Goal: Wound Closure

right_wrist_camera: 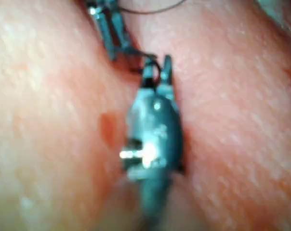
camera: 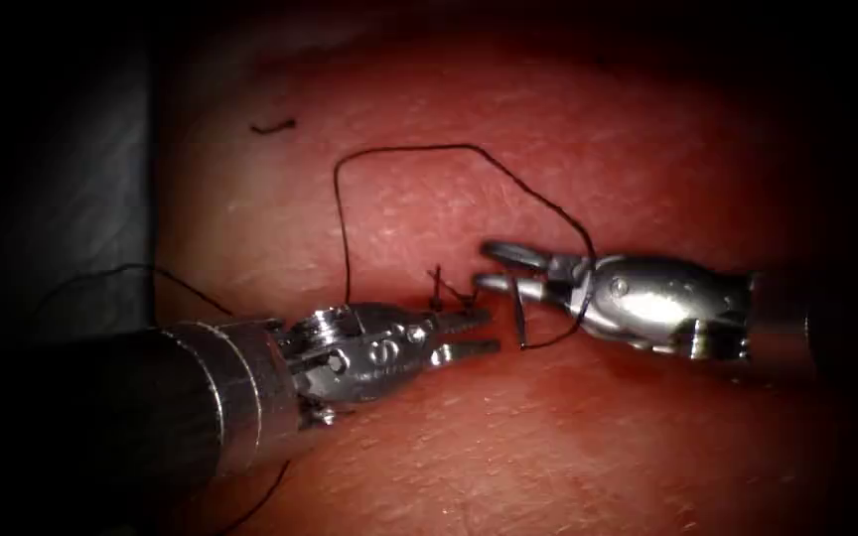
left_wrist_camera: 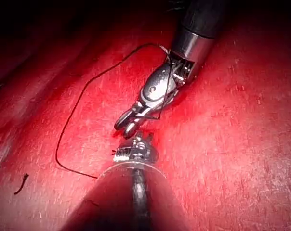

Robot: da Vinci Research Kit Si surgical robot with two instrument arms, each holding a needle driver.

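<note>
Thread (camera: 404, 151) looped above knot (camera: 439, 290) at cut, wrapped round right tool (camera: 497, 268), jaws parted, empty; left tool (camera: 477, 334) likewise; knot-tying likely, tail grab needed.

Endoscope: above, in front of red pork tissue (camera: 548, 129). Wrist views: very close, along shafts. Shared: thin dark thread (camera: 404, 150) (left_wrist_camera: 83, 91).
</note>
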